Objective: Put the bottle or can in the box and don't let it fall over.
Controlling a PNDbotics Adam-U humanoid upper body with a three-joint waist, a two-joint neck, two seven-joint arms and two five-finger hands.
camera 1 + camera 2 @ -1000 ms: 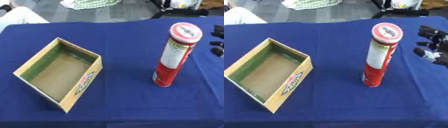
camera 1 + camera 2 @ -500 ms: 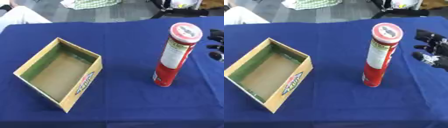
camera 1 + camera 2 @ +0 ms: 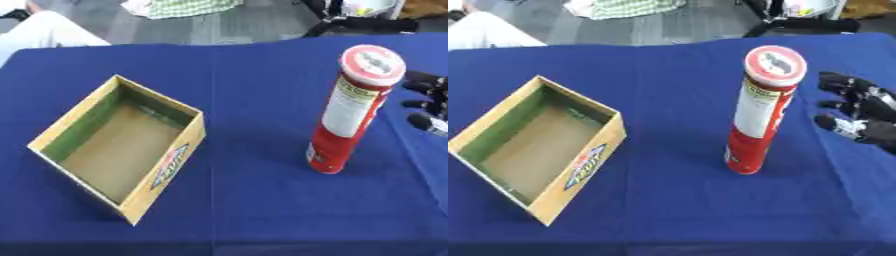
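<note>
On our blue table, tall red can upright right of centre, apart from open cardboard box at its 9 o'clock, our right hand at the can's 3 o'clock, fingers spread wide, holding nothing, near but not touching.

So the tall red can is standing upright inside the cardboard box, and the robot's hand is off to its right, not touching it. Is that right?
Not quite. The red can stands upright on the blue tablecloth, outside the cardboard box, which lies empty to its left; the right eye view shows this. The rest holds: the right hand is to its right, not touching it.
</note>
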